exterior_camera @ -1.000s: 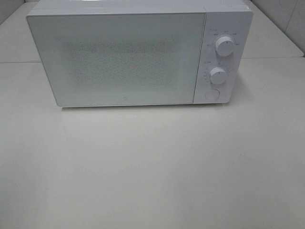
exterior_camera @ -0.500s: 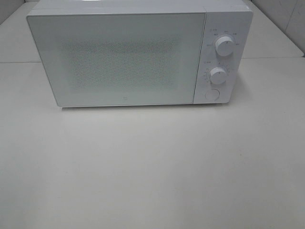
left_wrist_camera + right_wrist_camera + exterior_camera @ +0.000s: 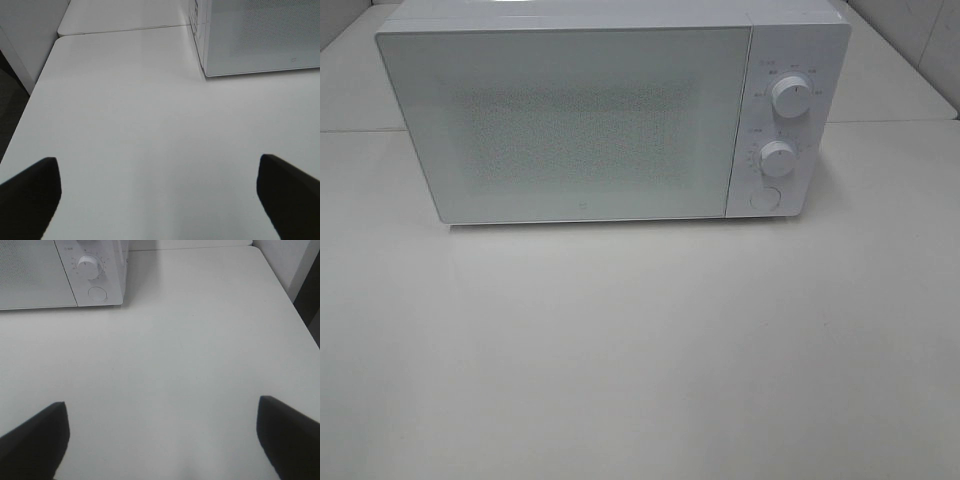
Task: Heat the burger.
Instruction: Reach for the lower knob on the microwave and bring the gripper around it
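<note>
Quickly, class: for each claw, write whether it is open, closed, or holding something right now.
Left claw: open, holding nothing.
Right claw: open, holding nothing.

Table [image 3: 640,350] under both claws: off-white, smooth, matt, only a soft sheen. Laminate perhaps; cannot tell.

Seam [image 3: 125,29] ahead of my left claw [image 3: 160,200]: thin line between two slabs of the same finish.

Microwave [image 3: 615,120] ahead of the claws: white casing, smooth; plastic or painted metal, cannot tell which.

Door [image 3: 260,35]: flat glossy pane, pale grey, fine dotted mesh behind it.

Ahead of my right claw [image 3: 160,440]: knob [image 3: 89,266] and round button [image 3: 97,293], smooth white plastic, low gloss.

My fingers [image 3: 30,192]: black, matt; blurred, texture unreadable.
</note>
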`<state>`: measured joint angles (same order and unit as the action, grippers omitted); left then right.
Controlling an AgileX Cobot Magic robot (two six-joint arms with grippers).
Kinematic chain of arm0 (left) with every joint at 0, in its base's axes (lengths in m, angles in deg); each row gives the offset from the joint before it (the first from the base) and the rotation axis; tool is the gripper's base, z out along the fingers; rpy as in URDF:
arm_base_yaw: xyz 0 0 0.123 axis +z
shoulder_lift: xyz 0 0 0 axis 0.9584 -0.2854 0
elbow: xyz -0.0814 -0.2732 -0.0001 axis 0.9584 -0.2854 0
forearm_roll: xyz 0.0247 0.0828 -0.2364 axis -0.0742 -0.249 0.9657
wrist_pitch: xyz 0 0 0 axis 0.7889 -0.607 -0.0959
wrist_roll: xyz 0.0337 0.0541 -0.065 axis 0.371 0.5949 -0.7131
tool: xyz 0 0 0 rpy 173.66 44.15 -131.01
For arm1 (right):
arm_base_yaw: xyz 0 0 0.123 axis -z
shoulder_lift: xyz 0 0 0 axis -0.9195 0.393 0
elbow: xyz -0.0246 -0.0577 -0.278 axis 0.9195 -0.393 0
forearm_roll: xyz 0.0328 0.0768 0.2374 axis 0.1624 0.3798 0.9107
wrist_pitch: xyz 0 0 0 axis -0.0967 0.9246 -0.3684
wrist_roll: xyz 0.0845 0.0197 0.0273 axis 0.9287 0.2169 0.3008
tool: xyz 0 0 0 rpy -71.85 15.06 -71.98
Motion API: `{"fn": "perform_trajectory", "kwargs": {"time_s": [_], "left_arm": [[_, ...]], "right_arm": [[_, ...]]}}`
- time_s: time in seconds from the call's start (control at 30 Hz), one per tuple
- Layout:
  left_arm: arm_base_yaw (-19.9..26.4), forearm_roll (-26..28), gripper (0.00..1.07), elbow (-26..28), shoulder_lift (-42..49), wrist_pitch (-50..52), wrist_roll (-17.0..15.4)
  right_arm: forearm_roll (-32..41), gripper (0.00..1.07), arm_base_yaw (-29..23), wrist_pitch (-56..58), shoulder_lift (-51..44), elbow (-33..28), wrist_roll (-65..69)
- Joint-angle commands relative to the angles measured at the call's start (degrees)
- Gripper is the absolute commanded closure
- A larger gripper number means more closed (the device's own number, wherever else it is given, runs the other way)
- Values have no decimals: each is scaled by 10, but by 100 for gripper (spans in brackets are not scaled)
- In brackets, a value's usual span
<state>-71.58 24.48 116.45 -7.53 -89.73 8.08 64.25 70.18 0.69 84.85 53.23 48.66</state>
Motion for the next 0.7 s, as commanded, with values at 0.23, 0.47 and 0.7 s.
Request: {"fn": "perform_trajectory", "kwargs": {"time_s": [0.23, 0.47, 0.7], "left_arm": [[2, 7, 7, -3, 14, 4, -6], [2, 7, 7, -3, 14, 4, -6], [2, 7, 7, -3, 14, 4, -6]], "right_arm": [[3, 9, 2, 3, -7, -1, -5], [3, 9, 2, 3, -7, -1, -5], [4, 9, 2, 3, -7, -1, -5]]}}
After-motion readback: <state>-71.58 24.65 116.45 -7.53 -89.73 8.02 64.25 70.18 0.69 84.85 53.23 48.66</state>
